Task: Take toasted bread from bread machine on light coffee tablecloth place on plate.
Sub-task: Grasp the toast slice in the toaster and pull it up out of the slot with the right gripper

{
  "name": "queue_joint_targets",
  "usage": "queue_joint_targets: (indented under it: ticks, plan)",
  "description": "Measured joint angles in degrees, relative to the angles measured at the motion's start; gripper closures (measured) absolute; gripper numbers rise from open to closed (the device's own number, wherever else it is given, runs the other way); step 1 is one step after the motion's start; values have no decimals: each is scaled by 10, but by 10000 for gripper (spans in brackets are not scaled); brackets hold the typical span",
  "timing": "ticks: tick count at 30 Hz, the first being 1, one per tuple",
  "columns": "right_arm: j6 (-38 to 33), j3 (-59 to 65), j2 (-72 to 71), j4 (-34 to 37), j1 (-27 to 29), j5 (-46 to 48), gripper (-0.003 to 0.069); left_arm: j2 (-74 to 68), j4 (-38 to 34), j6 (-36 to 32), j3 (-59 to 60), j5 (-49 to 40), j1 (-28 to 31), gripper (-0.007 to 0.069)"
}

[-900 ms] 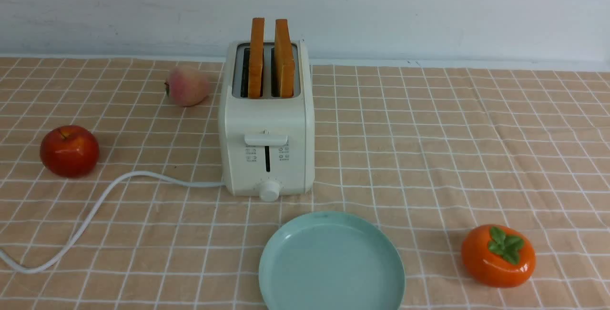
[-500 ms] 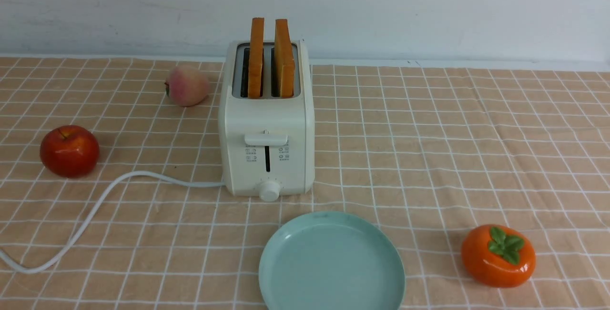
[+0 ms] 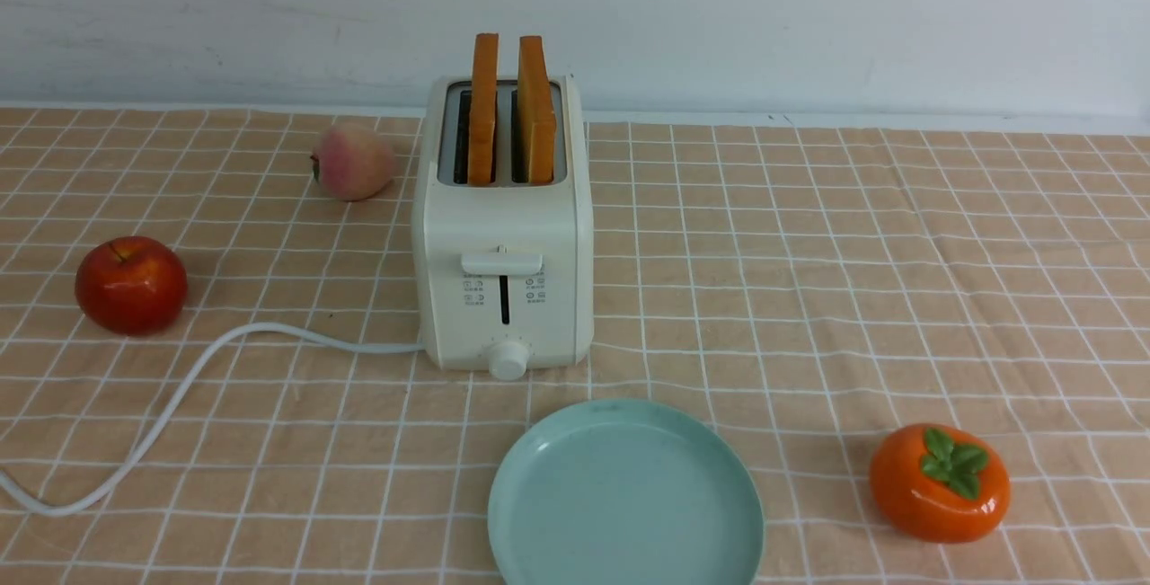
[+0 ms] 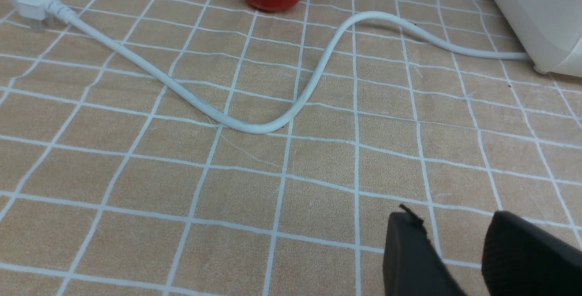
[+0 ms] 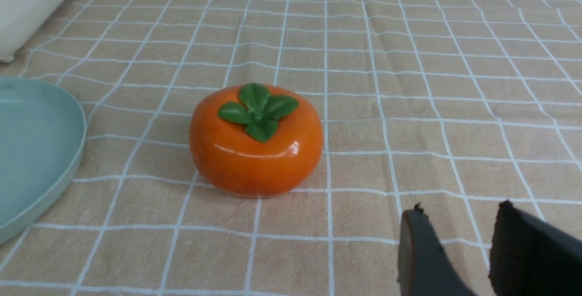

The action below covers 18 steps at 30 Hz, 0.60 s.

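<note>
Basically nothing has changed. We hold the front view against the two earlier ones and every object sits where it did, apart from maybe a hair's rise on the left slice, too slight for us to call.

The toasted bread (image 3: 483,104) is two slices, both upright in the slots of the bread machine (image 3: 503,243). Their tops stand well clear of it and they sit side by side, not touching. The plate (image 3: 624,495) lies bare on the light coffee tablecloth (image 3: 809,279), at 5 o'clock from the bread machine and just beside its front.

Neither arm shows in the front view. In its wrist view the left gripper (image 4: 464,253) has its fingers apart with nothing between them, low over the cloth near the white cord (image 4: 254,127). The right gripper (image 5: 473,253) looks the same, fingers parted and empty, near the persimmon (image 5: 256,139).

Distractors, taken from the bread machine:
- The red apple (image 3: 131,285) is at 9 o'clock.
- The peach (image 3: 352,162) is at 10 o'clock.
- The persimmon is at 4 o'clock.

We judge the task not started: no reach, no grasp, nothing on the plate. The next move likely needs one arm up over the slots to pinch a slice by its exposed top. The right arm seems the easier pick, with the plate on its side. The main risk we see is the slice snagging in the slot.
</note>
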State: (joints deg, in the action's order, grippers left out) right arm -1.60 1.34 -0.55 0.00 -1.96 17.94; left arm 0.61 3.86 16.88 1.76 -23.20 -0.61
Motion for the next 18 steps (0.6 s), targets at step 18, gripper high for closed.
queue_joint_targets:
  ticks: [18]
  plan:
    - [0,1,0,0,0,-126,419,0,-22,0,0,86,0,386]
